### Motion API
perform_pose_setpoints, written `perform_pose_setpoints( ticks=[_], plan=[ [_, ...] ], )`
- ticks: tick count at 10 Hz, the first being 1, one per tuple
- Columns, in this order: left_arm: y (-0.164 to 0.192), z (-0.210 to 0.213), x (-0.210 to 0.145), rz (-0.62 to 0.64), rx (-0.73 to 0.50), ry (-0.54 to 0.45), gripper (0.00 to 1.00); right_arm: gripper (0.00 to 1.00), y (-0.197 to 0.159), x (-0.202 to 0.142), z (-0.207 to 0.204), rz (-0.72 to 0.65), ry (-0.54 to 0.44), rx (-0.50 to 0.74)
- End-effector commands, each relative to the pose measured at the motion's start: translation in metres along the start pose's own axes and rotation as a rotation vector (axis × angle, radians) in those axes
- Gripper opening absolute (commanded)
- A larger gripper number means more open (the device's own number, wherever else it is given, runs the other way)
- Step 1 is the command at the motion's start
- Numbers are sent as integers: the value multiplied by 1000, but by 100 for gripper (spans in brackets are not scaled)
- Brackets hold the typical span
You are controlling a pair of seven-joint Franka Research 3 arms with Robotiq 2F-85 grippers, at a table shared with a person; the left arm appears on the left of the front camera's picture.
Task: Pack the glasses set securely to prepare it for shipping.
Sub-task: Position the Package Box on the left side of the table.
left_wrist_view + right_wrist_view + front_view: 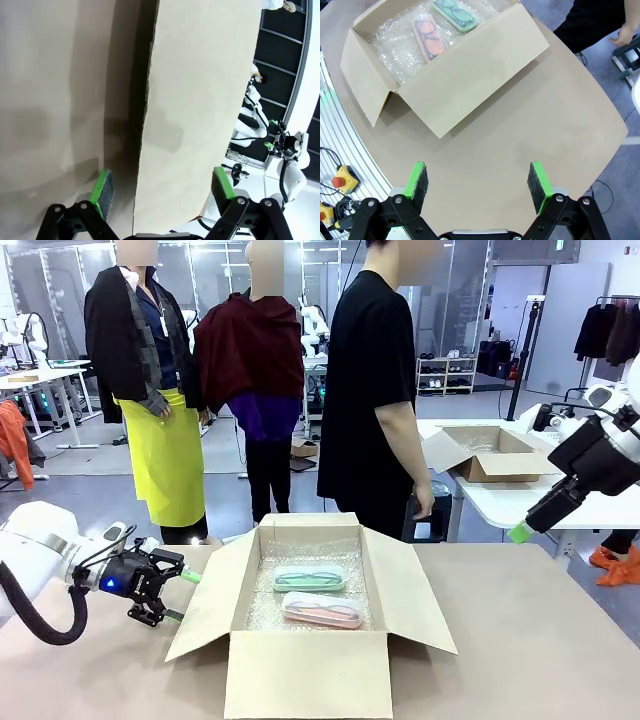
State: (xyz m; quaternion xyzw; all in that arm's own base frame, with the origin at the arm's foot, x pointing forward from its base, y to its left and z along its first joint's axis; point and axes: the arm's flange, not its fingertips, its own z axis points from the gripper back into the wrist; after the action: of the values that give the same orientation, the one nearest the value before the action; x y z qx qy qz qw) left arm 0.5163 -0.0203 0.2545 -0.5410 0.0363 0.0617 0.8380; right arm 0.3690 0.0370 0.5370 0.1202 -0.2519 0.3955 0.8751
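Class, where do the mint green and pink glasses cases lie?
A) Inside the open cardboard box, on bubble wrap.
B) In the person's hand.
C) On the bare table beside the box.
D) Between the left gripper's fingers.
A: the mint green case and the pink case lie side by side on the bubble wrap inside the open cardboard box.

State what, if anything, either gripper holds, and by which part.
Nothing is held. The left gripper stands open at the box's left flap; the right gripper is open above the table.
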Motion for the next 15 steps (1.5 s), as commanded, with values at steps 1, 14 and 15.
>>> perform_pose_setpoints(
  ticks=[1, 14, 15],
  plan=[
    [0, -5, 2, 6, -78, 24, 100, 100, 3, 5, 1, -18, 14, -14],
    [-19, 15, -7, -47, -200, 48, 38, 100, 3, 5, 1, -18, 14, -14],
    [-19, 18, -6, -48, -207, 62, 48, 100, 3, 5, 1, -18, 14, -14]
  ],
)
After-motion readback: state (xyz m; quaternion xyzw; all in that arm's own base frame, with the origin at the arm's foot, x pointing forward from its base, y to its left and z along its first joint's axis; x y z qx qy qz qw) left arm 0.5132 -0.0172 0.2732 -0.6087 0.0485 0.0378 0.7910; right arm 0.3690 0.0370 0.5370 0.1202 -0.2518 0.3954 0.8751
